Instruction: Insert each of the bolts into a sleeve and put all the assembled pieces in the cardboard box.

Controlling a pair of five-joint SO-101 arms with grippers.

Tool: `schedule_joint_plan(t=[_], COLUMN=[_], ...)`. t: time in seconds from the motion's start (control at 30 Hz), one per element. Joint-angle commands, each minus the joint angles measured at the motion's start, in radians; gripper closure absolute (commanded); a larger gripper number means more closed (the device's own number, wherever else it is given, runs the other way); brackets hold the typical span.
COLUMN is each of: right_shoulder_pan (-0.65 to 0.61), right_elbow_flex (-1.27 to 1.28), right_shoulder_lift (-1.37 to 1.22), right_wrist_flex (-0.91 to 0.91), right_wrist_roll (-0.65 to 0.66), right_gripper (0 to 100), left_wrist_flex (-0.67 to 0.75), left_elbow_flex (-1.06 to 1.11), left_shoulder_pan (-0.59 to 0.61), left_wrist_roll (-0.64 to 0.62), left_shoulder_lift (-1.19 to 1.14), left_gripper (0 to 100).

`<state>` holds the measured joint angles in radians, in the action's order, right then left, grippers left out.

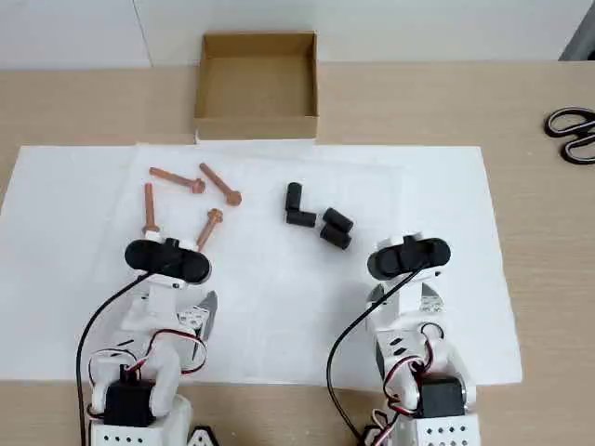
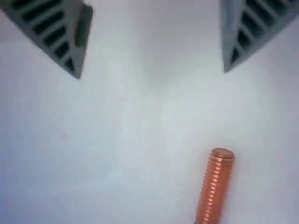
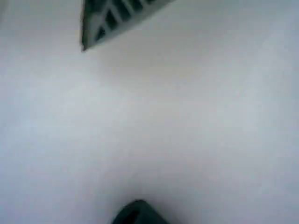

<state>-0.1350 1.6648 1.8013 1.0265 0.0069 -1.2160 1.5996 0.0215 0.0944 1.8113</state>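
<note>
White paper sheet point(image 1: 279, 316) over a wooden table point(image 1: 84, 102); scissors point(image 1: 572, 135) at the table's right edge, cardboard box point(image 1: 256, 125) open just beyond the sheet. My left gripper point(image 2: 152, 72): low over the paper, jaws spread wide and holding nothing, with one point(image 2: 215, 186) of four copper bolts point(image 1: 177, 178) nearby. My right gripper point(image 1: 406, 279): low near the black sleeves point(image 1: 316, 221) mid-sheet; I cannot tell its state.
</note>
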Motion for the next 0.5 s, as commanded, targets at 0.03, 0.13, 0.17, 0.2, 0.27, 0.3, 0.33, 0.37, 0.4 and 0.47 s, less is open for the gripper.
schedule_joint_plan(t=[0.03,0.13,0.17,0.2,0.27,0.3,0.33,0.37,0.4,0.47], right_shoulder_pan=[0.005,0.005,0.005,0.005,0.005,0.005,0.007,0.012,0.015,0.031], right_elbow_flex=[-0.005,-0.005,-0.005,-0.005,-0.005,-0.003,-0.003,-0.002,-0.006,-0.023], right_shoulder_lift=[0.013,0.013,0.013,0.013,0.013,0.013,0.013,0.013,0.013,0.013], right_wrist_flex=[-0.024,-0.024,-0.024,-0.024,-0.024,-0.024,-0.024,-0.024,-0.019,-0.019], right_wrist_roll=[0.003,0.005,0.005,0.003,0.003,0.003,0.005,0.006,0.008,0.008], right_gripper=[77.5,77.5,77.5,77.5,77.5,77.5,77.5,77.5,77.5,77.5], left_wrist_flex=[0.023,0.023,0.023,0.023,0.023,0.023,0.023,0.023,0.023,0.017], left_elbow_flex=[-0.004,-0.004,-0.004,-0.004,-0.004,-0.004,-0.004,-0.004,-0.004,-0.004], left_shoulder_pan=[-0.002,-0.002,-0.002,-0.002,-0.002,-0.002,-0.002,-0.002,-0.002,-0.002], left_wrist_roll=[0.006,0.006,0.006,0.006,0.006,0.006,0.006,0.006,0.006,0.006], left_shoulder_lift=[0.009,0.009,0.009,0.009,0.009,0.009,0.009,0.009,0.009,0.009], left_gripper=[81,81,81,81,81,81,81,81,81,81])
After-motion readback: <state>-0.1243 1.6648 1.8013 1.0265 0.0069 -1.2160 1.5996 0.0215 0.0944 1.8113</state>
